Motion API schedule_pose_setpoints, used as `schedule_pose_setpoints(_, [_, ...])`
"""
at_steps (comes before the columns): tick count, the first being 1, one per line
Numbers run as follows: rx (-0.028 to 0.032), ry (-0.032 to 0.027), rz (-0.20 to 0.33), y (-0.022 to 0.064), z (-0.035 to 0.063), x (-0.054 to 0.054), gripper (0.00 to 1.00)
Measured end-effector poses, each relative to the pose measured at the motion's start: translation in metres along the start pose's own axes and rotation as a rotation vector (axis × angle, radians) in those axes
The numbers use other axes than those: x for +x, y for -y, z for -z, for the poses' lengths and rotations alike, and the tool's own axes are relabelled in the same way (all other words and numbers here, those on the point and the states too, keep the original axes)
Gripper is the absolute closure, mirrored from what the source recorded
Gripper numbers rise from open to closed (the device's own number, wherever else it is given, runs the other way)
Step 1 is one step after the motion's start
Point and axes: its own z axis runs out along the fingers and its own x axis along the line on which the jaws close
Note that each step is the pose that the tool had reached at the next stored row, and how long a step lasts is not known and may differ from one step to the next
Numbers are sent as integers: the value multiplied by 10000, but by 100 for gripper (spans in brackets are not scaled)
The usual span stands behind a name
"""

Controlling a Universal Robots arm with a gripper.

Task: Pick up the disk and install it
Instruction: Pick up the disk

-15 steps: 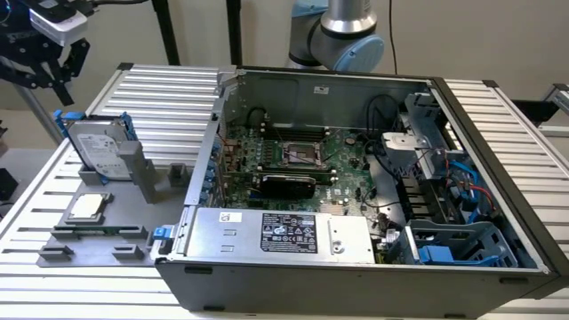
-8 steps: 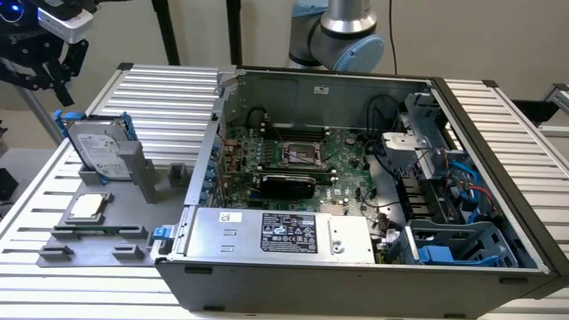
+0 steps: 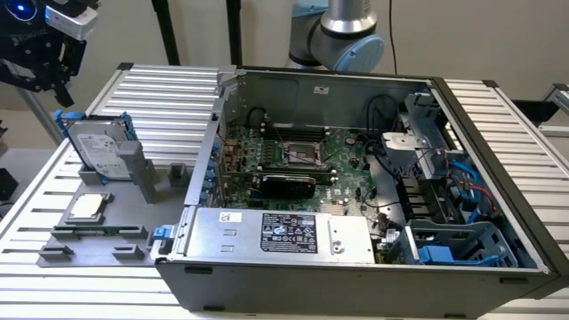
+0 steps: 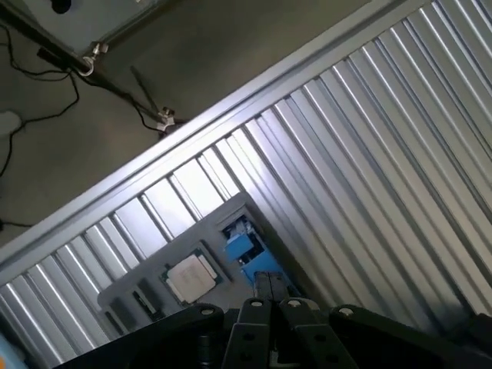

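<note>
While my tool (image 3: 55,90) hangs clenched and empty at upper left, the disk (image 3: 96,150) stands ungrasped in its holder (image 3: 133,167) below. I judge this the approach; gripping needs the tool opened.

Quick look at the arm: a fat joint (image 3: 342,30), silver with light-blue caps, sits at 12 o'clock in the exterior view. The gripper (image 3: 58,90) is way over at 10 o'clock. It's black and hangs in the air with its fingers pointing down, tipped a bit toward 5 o'clock. A grey wrist block (image 3: 78,20) sits just above it, with a blue light (image 3: 26,9) glowing beside that. In the wrist view the two fingertips (image 4: 261,288) are pressed flat together, and the black linkage bars (image 4: 192,323) splay out from them.
</note>
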Motion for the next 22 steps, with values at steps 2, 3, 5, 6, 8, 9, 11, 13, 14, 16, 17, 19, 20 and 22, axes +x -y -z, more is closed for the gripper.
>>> schedule_pose_setpoints(2, [2, -12, 361, 1, -3, 0, 100])
schedule_pose_setpoints(3, [2, -18, 545, 0, -3, 0, 100])
schedule_pose_setpoints(5, [4, -31, 905, 1, -5, 0, 100])
schedule_pose_setpoints(6, [5, -38, 1091, 1, -6, 0, 100])
schedule_pose_setpoints(8, [6, -51, 1461, 1, -8, 0, 100])
schedule_pose_setpoints(9, [7, -57, 1642, 1, -9, 0, 100])
schedule_pose_setpoints(11, [9, -69, 1995, 1, -11, 0, 100])
schedule_pose_setpoints(13, [11, -82, 2371, 1, -13, 0, 100])
schedule_pose_setpoints(14, [11, -89, 2551, 1, -14, 0, 100])
schedule_pose_setpoints(16, [11, -102, 2906, 1, -16, 0, 100])
schedule_pose_setpoints(17, [12, -108, 3090, 1, -17, 0, 100])
schedule_pose_setpoints(19, [13, -122, 3455, 1, -18, 0, 100])
schedule_pose_setpoints(20, [14, -128, 3640, 1, -19, 0, 100])
schedule_pose_setpoints(22, [18, -140, 4000, 1, -20, 0, 100])
